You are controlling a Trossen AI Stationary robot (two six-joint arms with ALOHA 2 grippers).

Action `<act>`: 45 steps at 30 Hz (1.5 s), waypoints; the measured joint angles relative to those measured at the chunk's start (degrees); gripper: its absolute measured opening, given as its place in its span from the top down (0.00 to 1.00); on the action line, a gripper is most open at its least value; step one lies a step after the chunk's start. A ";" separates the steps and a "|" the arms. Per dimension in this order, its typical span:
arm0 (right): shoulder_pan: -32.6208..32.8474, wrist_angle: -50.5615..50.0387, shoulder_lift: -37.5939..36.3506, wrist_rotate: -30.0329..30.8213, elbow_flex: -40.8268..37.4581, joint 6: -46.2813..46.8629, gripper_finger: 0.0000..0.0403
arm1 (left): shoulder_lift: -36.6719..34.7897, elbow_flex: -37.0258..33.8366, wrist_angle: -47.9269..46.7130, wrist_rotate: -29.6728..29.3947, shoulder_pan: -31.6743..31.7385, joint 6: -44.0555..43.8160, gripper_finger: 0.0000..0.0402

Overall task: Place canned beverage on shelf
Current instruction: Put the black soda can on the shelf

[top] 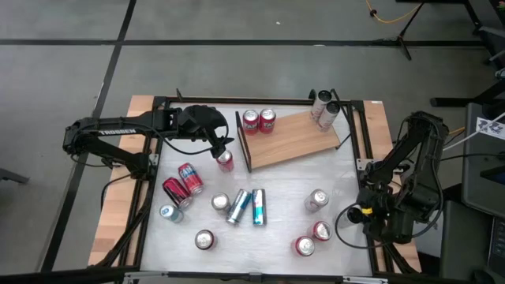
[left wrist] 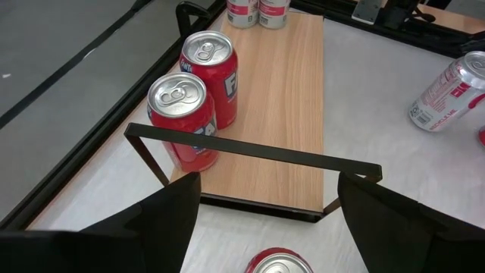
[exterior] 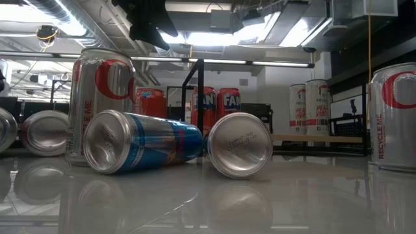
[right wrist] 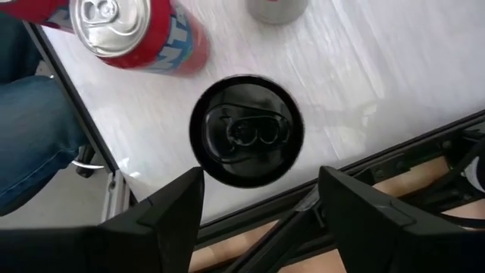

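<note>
The shelf [top: 296,142] is a light wood board lying on the white table, with a thin dark rail [left wrist: 250,152] at its near-left end. Two red cans [left wrist: 193,98] stand on it by the rail, and two white-and-red cans [top: 323,108] at its far end. My left gripper [top: 223,147] hangs open above a red can [top: 225,161] standing in front of the rail; its top [left wrist: 279,264] shows below the fingers. My right gripper [right wrist: 261,178] points down, open, over a white can with a black top [right wrist: 246,130] standing near the table's right edge.
Several loose cans lie or stand on the table's near half: red ones [top: 183,183] at the left, blue ones [top: 248,205] in the middle, silver and red ones [top: 316,217] at the right. A red can [right wrist: 136,34] stands by the black-topped one. A person's leg in jeans [right wrist: 30,144] shows beyond the table edge.
</note>
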 joint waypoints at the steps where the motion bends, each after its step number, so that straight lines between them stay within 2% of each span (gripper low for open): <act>1: 0.00 -0.06 0.00 0.04 0.00 0.02 0.38 | -0.01 0.01 0.01 -0.01 0.01 -0.01 0.25; 6: 0.00 -0.13 0.00 0.14 0.00 0.07 0.37 | 0.00 -0.01 -0.01 -0.01 -0.01 0.00 0.25; 8: 0.00 -0.15 0.00 0.14 0.00 0.07 0.34 | 0.00 -0.01 0.01 -0.01 -0.01 0.00 0.25; 16: 0.00 -0.49 0.00 -0.38 0.00 0.45 0.06 | 0.00 -0.01 -0.01 -0.01 -0.01 0.00 0.25; 18: 0.00 -0.30 0.00 -0.42 0.00 1.10 0.02 | 0.00 0.00 0.01 -0.01 -0.01 0.00 0.25; 25: 0.00 0.50 1.71 -0.23 -1.20 1.44 0.06 | -0.02 0.01 0.01 -0.01 -0.01 0.00 0.25; 33: 0.00 0.65 5.89 -1.89 -2.10 -0.26 0.04 | -0.02 -0.01 0.01 -0.01 -0.01 0.00 0.25; 45: 0.01 -0.30 8.29 4.14 -2.10 -0.37 0.04 | -0.02 0.01 0.01 -0.01 -0.01 0.00 0.25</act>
